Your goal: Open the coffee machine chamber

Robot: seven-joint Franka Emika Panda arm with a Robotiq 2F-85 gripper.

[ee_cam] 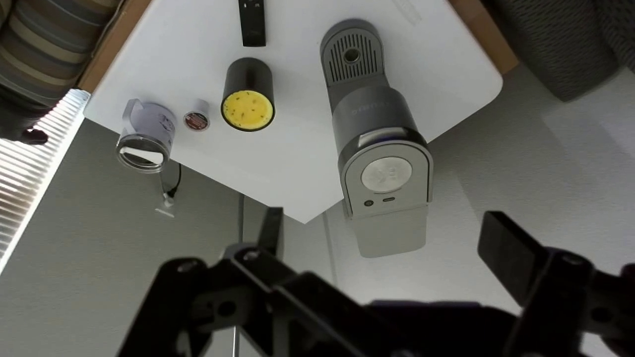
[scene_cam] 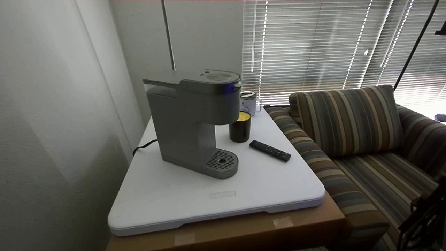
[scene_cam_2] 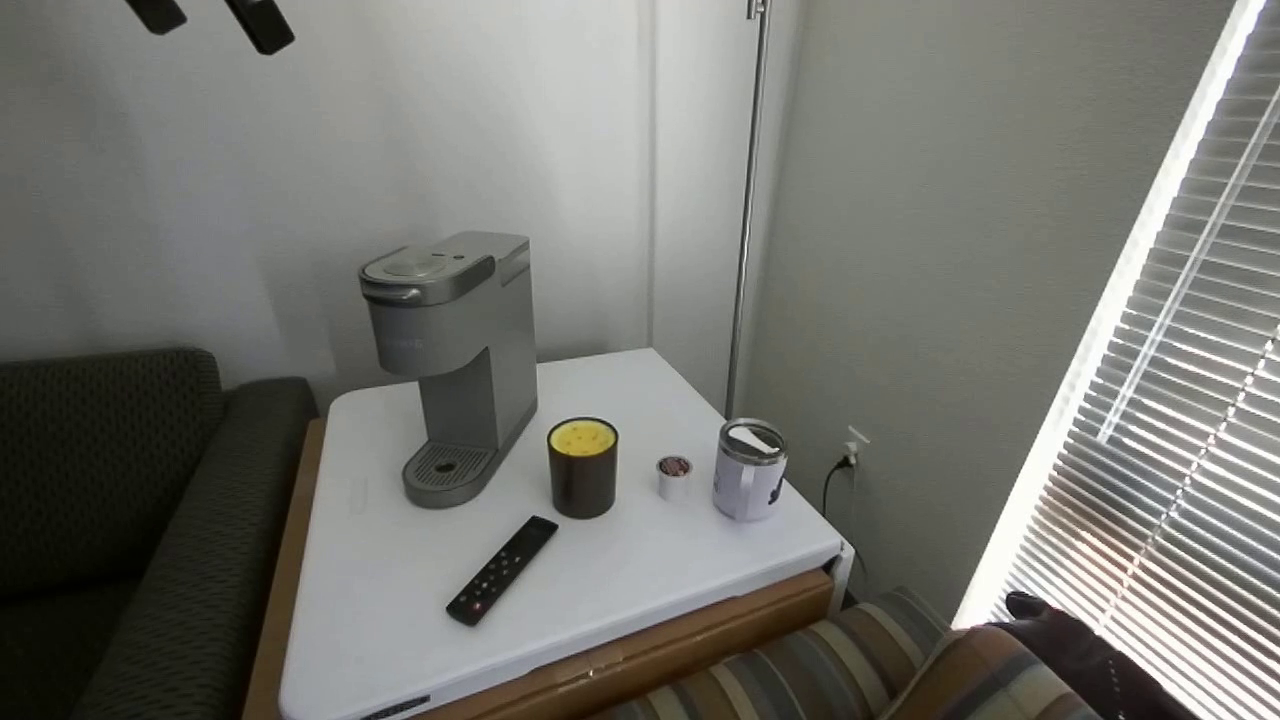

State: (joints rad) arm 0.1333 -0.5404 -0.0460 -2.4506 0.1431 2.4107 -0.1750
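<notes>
The boxy grey coffee machine point(scene_cam: 184, 122) stands upright on the white table and shows in both exterior views point(scene_cam_2: 512, 350). Its chamber point(scene_cam: 209, 87) is the overhanging head, whose rounded lid point(scene_cam_2: 420, 285) lies flat and shut. The cavity beneath is hidden. In the wrist view the machine point(ee_cam: 369, 106) is in the upper middle, with a silver front handle point(ee_cam: 387, 135) on the lid. My gripper point(ee_cam: 386, 223) is wide open and empty, its fingers apart on either side of the machine's image. In an exterior view its fingertips point(scene_cam_2: 210, 20) hang at the top left, well above and away from the machine.
A dark jar with yellow contents point(scene_cam_2: 583, 480) stands beside the machine. A black remote point(scene_cam_2: 503, 570), a small pod point(scene_cam_2: 674, 480) and a lidded mug point(scene_cam_2: 748, 475) are also on the white table point(scene_cam: 167, 205). A wall point(scene_cam: 69, 122) and striped sofa point(scene_cam: 348, 122) flank it.
</notes>
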